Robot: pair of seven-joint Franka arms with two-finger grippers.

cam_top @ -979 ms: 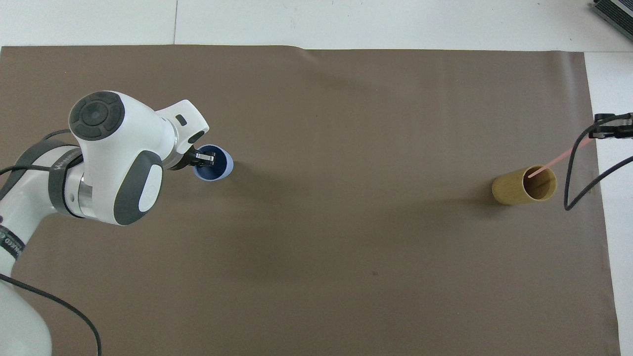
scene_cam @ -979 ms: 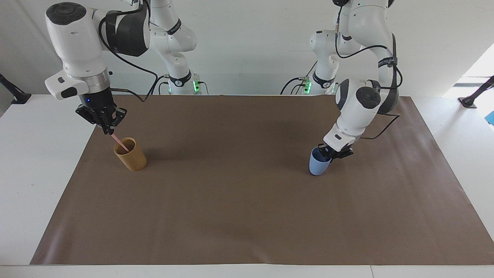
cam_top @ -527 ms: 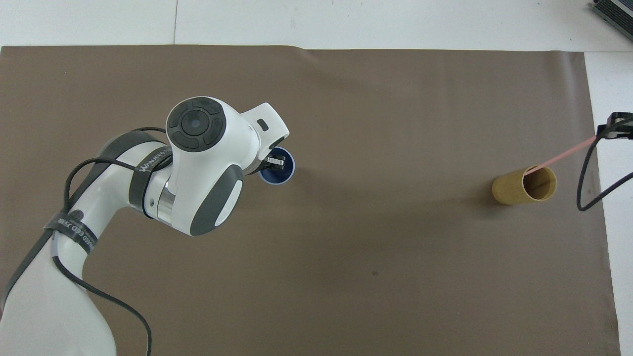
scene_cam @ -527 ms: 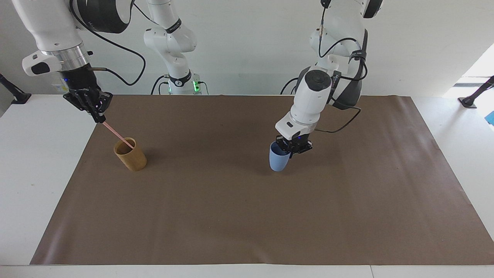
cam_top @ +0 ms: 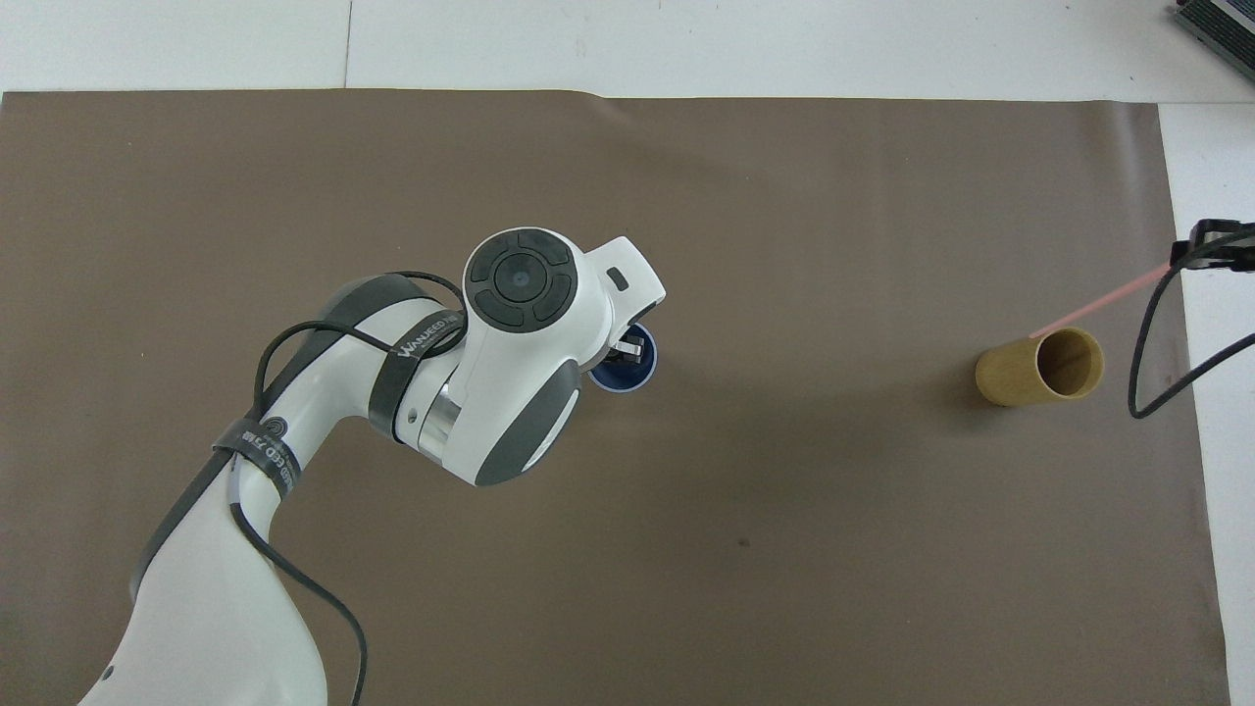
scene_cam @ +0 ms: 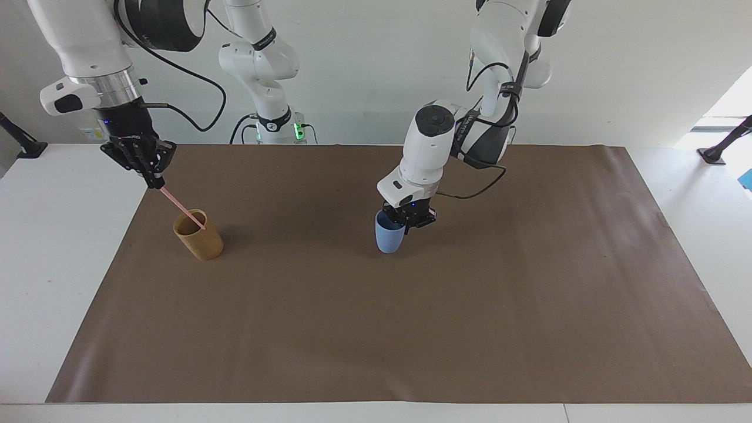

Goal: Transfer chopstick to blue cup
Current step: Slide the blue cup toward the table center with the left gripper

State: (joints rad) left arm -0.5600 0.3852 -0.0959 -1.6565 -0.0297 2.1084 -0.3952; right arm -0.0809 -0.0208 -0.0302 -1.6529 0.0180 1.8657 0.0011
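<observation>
1. Right gripper (scene_cam: 154, 183) is clenched on the top end of one chopstick (scene_cam: 182, 207), up over the edge of the brown mat (scene_cam: 376, 329) at the right arm's end of the table (scene_cam: 53, 247).
2. Left gripper (scene_cam: 406, 225) is clamped on the rim of the blue cup (scene_cam: 389, 238), one finger inside the cup and one outside, about midway along the mat.
3. Count: one chopstick shows, one blue cup, one tan cup (scene_cam: 198, 235), two arms, one mat.
4. Chopstick axis: it runs on a slant, its upper end in the right gripper and its lower end at the tan cup's mouth. In the overhead view its low tip meets the rim of the tan cup (cam_top: 1041, 368) and the chopstick (cam_top: 1103, 306) rises from there toward the table's end. Whether the tip is inside the cup or just on the rim I cannot tell.
5. Chopstick looks: very thin, straight, pale pink, longer than the tan cup is tall.
6. Blue cup: light blue outside, darker inside, no handle, walls narrowing to the base. It stands about upright; whether its base touches the mat I cannot tell. In the overhead view the left arm covers part of the blue cup (cam_top: 632, 376).
7. Tan cup: wood-coloured cylinder, mouth open upward, on the mat near the right arm's end, well apart from the blue cup.
</observation>
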